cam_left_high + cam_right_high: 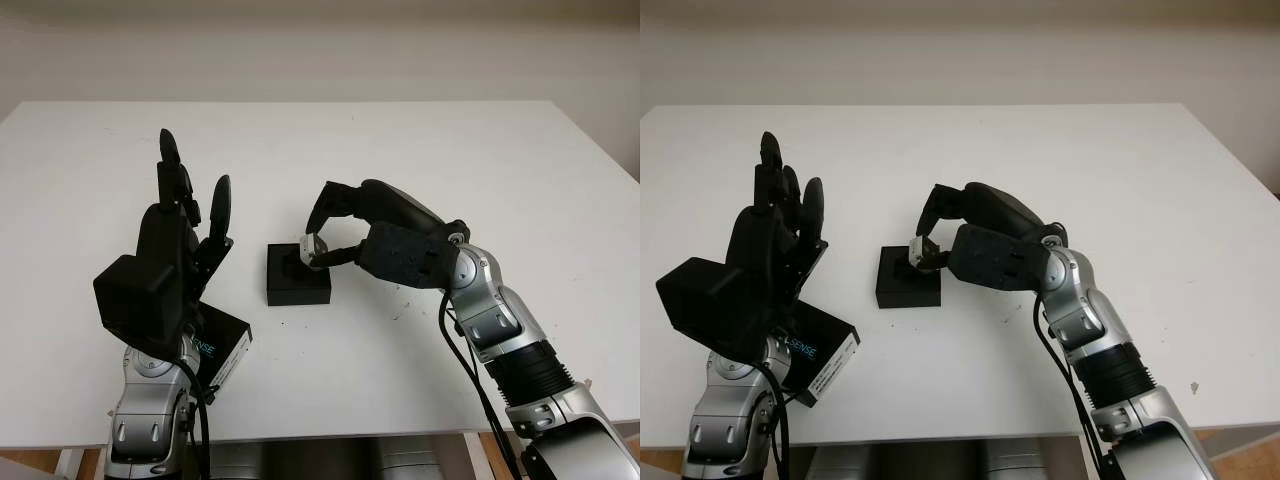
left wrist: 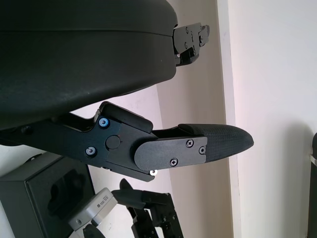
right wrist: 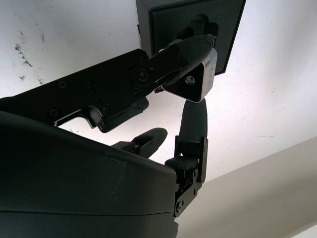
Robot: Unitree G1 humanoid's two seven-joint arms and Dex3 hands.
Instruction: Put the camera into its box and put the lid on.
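Camera (image 1: 313,249) pinched in your right robot hand (image 1: 335,235), just above the black box (image 1: 297,277) mid-desk (image 1: 420,150). Left robot hand (image 1: 185,225) open, raised at 9 o'clock of box, lid (image 1: 222,345) beneath it.

A bare robot test bench, most likely a lab.
A plain white table (image 1: 520,170) stands against a blank pale wall (image 1: 320,45), with scuff marks on its top; a humanoid's metal forearms with loose cabling reach over it, and a black product box (image 1: 908,278) sits on it.
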